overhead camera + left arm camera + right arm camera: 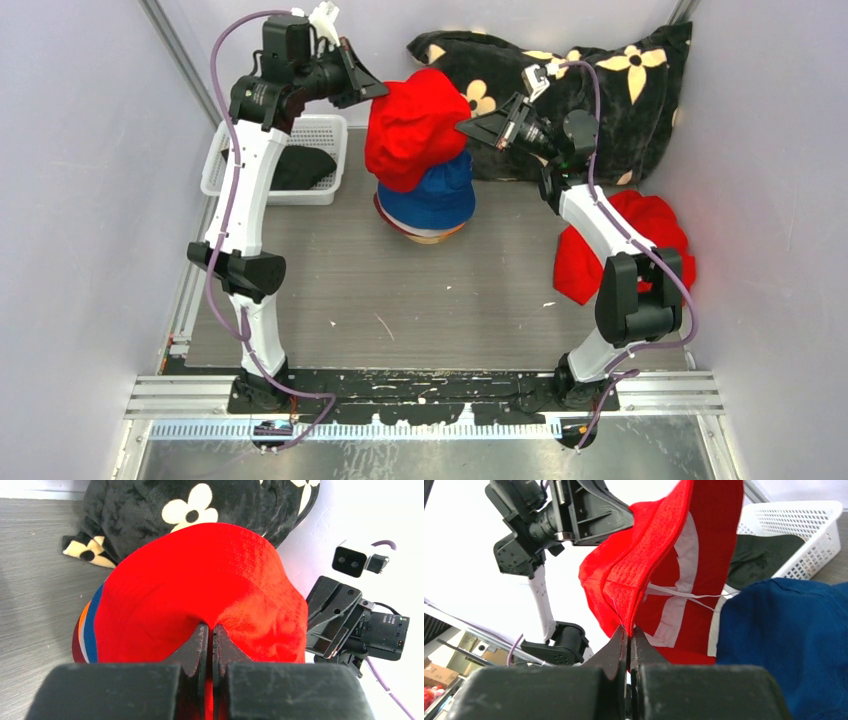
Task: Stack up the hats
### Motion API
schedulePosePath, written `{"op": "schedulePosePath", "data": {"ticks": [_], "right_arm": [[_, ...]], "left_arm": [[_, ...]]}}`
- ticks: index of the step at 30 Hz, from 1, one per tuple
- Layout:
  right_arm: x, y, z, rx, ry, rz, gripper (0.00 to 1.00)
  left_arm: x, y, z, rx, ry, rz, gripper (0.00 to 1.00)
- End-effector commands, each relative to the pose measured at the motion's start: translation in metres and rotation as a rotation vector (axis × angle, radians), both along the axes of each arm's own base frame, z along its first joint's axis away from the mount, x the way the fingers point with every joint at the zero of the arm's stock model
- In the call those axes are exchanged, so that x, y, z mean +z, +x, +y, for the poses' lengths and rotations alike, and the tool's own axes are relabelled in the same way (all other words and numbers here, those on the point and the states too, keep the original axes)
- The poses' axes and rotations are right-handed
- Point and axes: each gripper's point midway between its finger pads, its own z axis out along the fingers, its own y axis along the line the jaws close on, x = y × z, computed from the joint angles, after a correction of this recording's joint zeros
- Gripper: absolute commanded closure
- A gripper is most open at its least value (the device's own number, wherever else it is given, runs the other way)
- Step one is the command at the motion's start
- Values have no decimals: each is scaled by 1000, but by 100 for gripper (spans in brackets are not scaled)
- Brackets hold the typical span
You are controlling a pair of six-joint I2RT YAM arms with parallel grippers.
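Red hat [415, 125], stitched fabric with a white inner band, is held at upper centre of the top view, over the blue hat [432, 198] of the stack. Its brim is pinched at opposite sides by the clamped left gripper [379, 92] and right gripper [466, 128]. Lower hats are mostly hidden.

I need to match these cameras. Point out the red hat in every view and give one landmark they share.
Top external: red hat at upper centre.
Left wrist: red hat fills the middle.
Right wrist: red hat hangs at top centre.
Shared landmark: the blue hat beneath it.
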Motion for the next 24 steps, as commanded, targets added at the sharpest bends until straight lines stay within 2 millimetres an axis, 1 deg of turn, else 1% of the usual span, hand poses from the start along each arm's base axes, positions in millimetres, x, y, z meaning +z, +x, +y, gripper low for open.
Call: {"op": "schedulePosePath", "data": {"ticks": [1,7,14,16,18,21,24], "right_arm": [[64,-31,-5,31,52,-174,99],[69,-45,-6,41,55,-176,99],[63,-61,-9,38,38,-169,99],[59,-62,-9,33,29,-164,99],[51,-61,-9,23,14,-151,99],[35,-56,-9,9,-8,-120,99],[16,-45,-12,-19,-31,-86,99]], "left_arm": [[38,-5,4,4,-45,-105,100],[41,-9,2,-5,-58,-104,100],[50,-20,4,-16,-65,-116,100],[49,-22,4,-17,-62,-114,100],[44,-21,4,-17,-56,-102,100],[30,-16,1,-23,-42,-70,100],[15,-7,-3,-23,-29,-43,100]]}}
